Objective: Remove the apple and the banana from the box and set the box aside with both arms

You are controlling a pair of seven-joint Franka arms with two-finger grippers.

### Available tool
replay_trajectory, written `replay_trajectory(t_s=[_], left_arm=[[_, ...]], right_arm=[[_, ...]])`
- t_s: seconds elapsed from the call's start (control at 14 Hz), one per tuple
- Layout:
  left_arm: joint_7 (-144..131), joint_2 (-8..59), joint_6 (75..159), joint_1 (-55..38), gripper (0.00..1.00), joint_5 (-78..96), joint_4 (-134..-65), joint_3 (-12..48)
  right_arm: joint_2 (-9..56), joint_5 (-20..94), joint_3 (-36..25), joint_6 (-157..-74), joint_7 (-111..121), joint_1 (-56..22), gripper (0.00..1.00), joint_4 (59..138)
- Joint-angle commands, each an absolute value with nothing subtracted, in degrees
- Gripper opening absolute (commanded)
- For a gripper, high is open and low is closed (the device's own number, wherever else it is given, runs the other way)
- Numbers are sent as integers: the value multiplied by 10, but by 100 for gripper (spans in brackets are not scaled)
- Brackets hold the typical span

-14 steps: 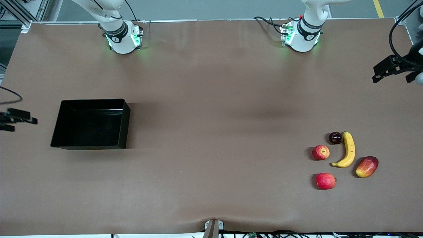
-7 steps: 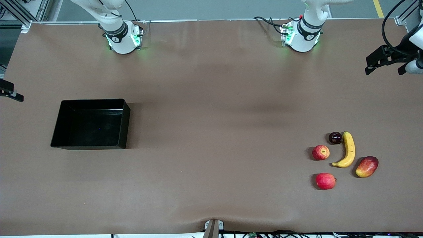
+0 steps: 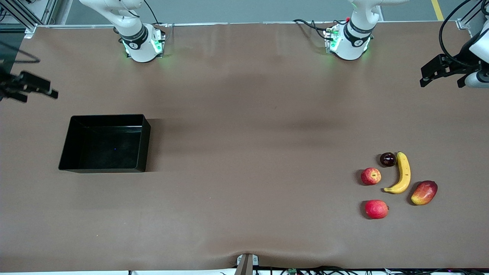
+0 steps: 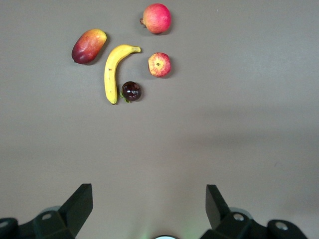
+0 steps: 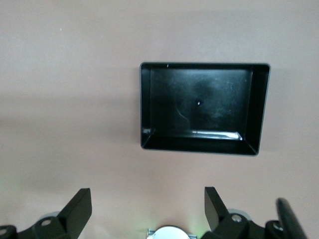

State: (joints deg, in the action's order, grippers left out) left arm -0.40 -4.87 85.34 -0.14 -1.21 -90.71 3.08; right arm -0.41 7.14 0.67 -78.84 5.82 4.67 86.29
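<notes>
Your left end effector (image 3: 427, 78) hangs in the air over the left arm's end of the brown worktop (image 3: 244, 114), with its fingers (image 4: 77, 201) spread wide and nothing between them. Your right end effector (image 3: 51, 91) hangs over the right arm's end of the worktop, its fingers (image 5: 79, 204) also spread wide and empty.

You have the black box (image 3: 142, 141) sitting open-topped and empty on the worktop toward the right arm's end; in the front view the right end effector shows at about ten o'clock from it. The right wrist view looks down into the box (image 5: 259, 109) and shows only its glossy floor.

Your fruits lie grouped toward the left arm's end, well apart from the box. The banana (image 3: 402, 173) lies with its length running toward the front camera. Taking it as the dial's centre in the front view, a dark round fruit (image 3: 387, 159) sits at about ten o'clock, touching or almost touching its upper end. The streaked apple (image 3: 371, 176) lies at nine o'clock, near but apart. A plain red fruit (image 3: 376, 209) lies at about seven o'clock, nearest the camera. A red-and-yellow mango (image 3: 424, 192) sits at about four o'clock, just beside the banana's lower end.

The left wrist view shows all five together: banana (image 4: 113, 70), apple (image 4: 159, 64), dark round fruit (image 4: 131, 91), plain red fruit (image 4: 156, 18) and mango (image 4: 88, 46).
</notes>
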Motion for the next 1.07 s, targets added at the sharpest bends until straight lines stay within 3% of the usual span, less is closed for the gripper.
replay_trajectory(t_s=[0.0,0.36,0.64,1.0], left_arm=[[-3,-63,860,-5,100,-2,-921,25],[-2,-56,860,-6,100,-4,-910,25],[-4,-36,854,-4,100,-3,-880,25],[-4,-35,836,-6,100,-3,-879,25]], right_arm=[[-100,29,25,-827,42,20,100,979],[-68,2,30,-890,46,23,100,945],[-38,10,28,-883,47,30,100,897],[-32,42,27,-851,48,53,100,896]])
